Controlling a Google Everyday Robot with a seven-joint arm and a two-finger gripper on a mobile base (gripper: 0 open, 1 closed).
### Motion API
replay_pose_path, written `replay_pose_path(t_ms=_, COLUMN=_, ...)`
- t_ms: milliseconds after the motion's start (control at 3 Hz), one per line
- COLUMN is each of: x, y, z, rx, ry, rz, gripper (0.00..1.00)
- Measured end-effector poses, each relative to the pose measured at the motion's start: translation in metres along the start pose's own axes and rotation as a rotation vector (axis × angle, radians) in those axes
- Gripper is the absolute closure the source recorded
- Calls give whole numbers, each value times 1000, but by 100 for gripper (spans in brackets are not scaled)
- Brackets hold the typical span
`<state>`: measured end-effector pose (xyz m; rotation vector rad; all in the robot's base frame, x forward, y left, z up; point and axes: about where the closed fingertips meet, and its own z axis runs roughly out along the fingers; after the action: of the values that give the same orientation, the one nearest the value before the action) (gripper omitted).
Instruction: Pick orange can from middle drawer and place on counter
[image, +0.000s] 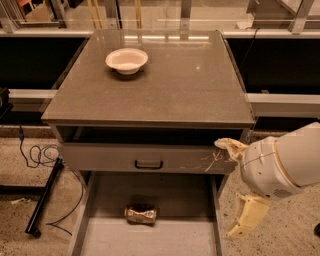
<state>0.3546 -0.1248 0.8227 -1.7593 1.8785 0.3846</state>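
Observation:
The orange can (141, 214) lies on its side on the floor of the open middle drawer (105, 237), near the back and a little left of centre. The counter (175, 85) is the dark slab on top of the cabinet. My gripper (225, 189) hangs at the cabinet's right front corner, to the right of the can and above the drawer's right wall. It is open and empty, with one pale finger (227, 145) up by the scratched drawer front and the other (247, 217) lower down.
A white bowl (127, 60) sits on the counter's back left. The upper drawer front with a dark handle (148, 163) overhangs the back of the open drawer. Cables (37, 155) and a black pole (44, 199) lie on the floor at left.

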Motion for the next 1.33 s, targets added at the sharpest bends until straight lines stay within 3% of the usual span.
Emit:
replay_pose_path(t_ms=333, x=0, y=1, z=6, rx=-3, ry=-8, rz=6, gripper=0)
replay_pose_path(t_ms=667, x=5, y=7, z=38, rx=-3, ry=-15, rz=30, gripper=0)
replay_pose_path(t_ms=1333, x=44, y=19, z=128, rx=32, ry=-1, rz=44, gripper=0)
